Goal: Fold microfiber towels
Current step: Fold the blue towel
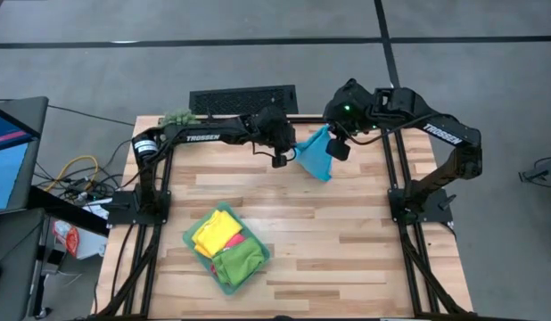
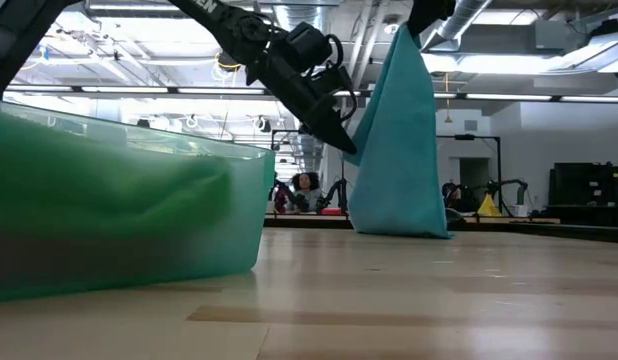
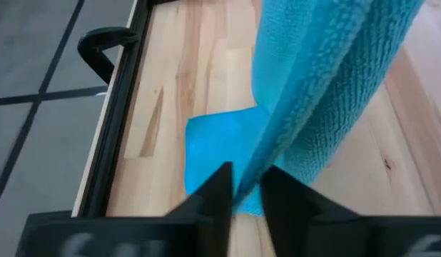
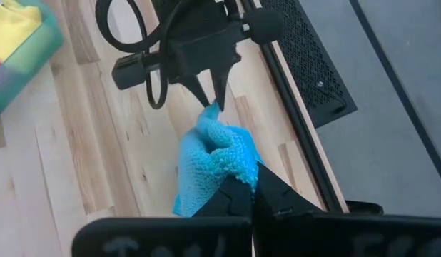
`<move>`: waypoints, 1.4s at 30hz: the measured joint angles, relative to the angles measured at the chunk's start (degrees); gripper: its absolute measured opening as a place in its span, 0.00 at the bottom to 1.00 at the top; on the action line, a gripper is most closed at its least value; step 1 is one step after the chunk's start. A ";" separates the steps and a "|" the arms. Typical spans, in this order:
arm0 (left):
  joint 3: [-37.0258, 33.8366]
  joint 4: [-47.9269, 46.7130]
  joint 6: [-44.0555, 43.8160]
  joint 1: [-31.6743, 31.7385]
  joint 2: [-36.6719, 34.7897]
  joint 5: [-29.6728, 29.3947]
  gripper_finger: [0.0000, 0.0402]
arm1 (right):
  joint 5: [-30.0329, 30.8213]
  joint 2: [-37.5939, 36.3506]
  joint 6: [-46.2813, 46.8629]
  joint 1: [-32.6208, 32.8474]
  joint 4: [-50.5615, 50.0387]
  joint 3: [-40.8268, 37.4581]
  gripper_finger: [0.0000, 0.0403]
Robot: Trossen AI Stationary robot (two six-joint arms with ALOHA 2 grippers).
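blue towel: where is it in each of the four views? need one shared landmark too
High view: the blue towel hangs between both grippers, upper centre.
Low view: right of centre, draped down to the table.
Left wrist view: fills the upper right, its edge between the left gripper fingers.
Right wrist view: lower centre, bunched above the right gripper.
Shared landmark: the black table edge rail.

Hanging blue towel [image 1: 318,153] and both arms crowd the far edge; tray [image 1: 194,242] blocks near-left; near-right boards open.
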 joint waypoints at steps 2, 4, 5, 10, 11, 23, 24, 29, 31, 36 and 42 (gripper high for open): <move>0.00 -0.18 -0.60 0.00 0.00 0.02 0.06 | 0.00 0.00 -0.01 0.00 0.09 -0.02 0.01; 0.00 -1.64 -2.02 0.02 0.00 -0.09 0.02 | -0.07 0.00 0.02 0.23 0.58 -0.01 0.01; 0.02 -2.63 -2.95 0.02 -0.09 -0.48 0.02 | -0.11 0.00 0.02 0.54 0.79 -0.01 0.01; 0.02 -11.24 -5.79 0.02 -4.75 -4.26 0.01 | -0.24 -0.14 0.02 2.84 2.21 -0.02 0.01; 0.02 -12.75 -6.51 0.02 -6.13 -5.32 0.01 | -0.22 -0.17 0.12 3.39 2.35 -0.02 0.01; 0.09 -30.41 -17.60 -1.99 -30.78 -13.22 0.00 | -2.32 -0.17 1.29 11.72 3.68 0.37 0.01; 0.11 -30.87 -18.74 -2.27 -32.42 -13.40 0.00 | -2.57 -0.17 0.87 12.37 3.74 0.70 0.01; 0.11 -32.17 -22.19 -3.13 -37.19 -14.27 0.00 | -0.24 -0.19 -2.04 13.08 6.43 2.83 0.01; 0.11 -31.99 -21.98 -2.74 -37.64 -16.61 0.00 | 4.59 -0.22 -2.15 11.15 7.41 3.13 0.01; 0.11 -29.98 -15.55 0.94 -36.02 -21.21 0.00 | 6.97 1.02 -6.45 2.12 10.25 3.12 0.01; 5.99 -25.03 -6.50 9.05 -30.45 -22.81 0.00 | 7.72 3.46 -17.52 -10.50 25.71 3.02 0.01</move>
